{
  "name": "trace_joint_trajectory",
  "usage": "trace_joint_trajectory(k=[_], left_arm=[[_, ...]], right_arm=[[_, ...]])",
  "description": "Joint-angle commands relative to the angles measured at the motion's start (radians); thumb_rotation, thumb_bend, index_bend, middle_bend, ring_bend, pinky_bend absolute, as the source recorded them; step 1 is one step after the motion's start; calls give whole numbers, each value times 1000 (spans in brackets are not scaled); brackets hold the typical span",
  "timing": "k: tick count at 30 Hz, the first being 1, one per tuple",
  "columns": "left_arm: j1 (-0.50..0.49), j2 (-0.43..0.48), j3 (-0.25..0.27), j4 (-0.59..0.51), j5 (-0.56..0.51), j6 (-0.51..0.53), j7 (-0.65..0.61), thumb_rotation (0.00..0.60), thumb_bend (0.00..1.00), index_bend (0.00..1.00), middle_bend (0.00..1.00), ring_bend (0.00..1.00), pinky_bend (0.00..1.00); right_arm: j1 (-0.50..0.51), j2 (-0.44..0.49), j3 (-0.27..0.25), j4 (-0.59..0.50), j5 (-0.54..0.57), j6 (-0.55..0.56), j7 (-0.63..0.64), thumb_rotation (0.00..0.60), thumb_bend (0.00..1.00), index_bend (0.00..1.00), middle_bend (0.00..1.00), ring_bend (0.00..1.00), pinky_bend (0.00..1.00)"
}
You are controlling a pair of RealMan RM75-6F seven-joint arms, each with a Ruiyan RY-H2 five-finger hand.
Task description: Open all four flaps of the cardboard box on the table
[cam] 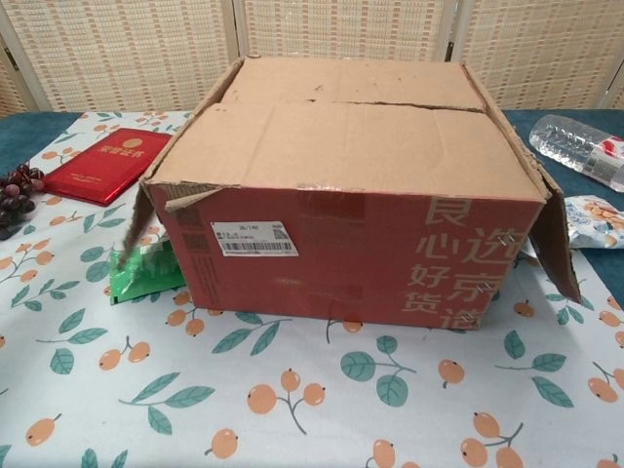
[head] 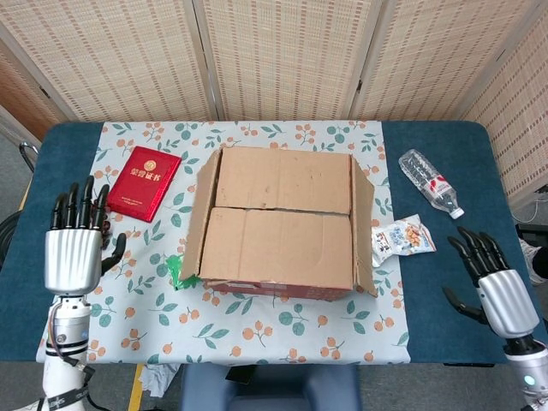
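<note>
Now both side flaps hang open; next, slip fingertips into the centre seam of the box (head: pixel 281 224) and lift one flap. Left hand (head: pixel 72 253) and right hand (head: pixel 496 294) hover spread, holding nothing.

Woven folding screens (head: pixel 282 56) behind blue table (head: pixel 445 257); floral tablecloth (head: pixel 128 317).

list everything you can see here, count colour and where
cardboard box: 1, brown top, red sides, centre of table; both side flaps folded out, two top flaps shut
red booklet: 1, red, left of box
grapes: 1 bunch, dark, by booklet
green packet: 1, green, at box's left base
water bottle: 1, clear, lying right of box
snack bag: 1, white, right of box
tablecloth: 1, floral, on blue table
left hand: 1, silver-black, left edge, empty
right hand: 1, silver-black, right edge, empty
</note>
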Motion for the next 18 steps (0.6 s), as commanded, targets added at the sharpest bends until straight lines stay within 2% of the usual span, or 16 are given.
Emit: trace_joint_trajectory(k=[1, 5, 11, 18], left_arm=[[57, 73, 46, -23, -16, -37, -130, 409, 380, 0, 0, 0, 178], [74, 137, 80, -32, -25, -120, -286, 411, 344, 0, 0, 0, 177], [62, 228, 68, -45, -97, -244, -451, 411, 325, 0, 0, 1, 159], [68, 283, 59, -34, -104, -278, -546, 414, 324, 0, 15, 35, 157]], right_arm=[[57, 44, 17, -86, 12, -91, -83, 600, 386, 0, 0, 0, 0], [128, 130, 46, -232, 39, -209, -168, 600, 385, 0, 0, 0, 0], [251, 219, 134, -393, 162, -379, -254, 600, 385, 0, 0, 0, 0], [405, 204, 223, -424, 331, -555, -323, 600, 385, 0, 0, 0, 0]])
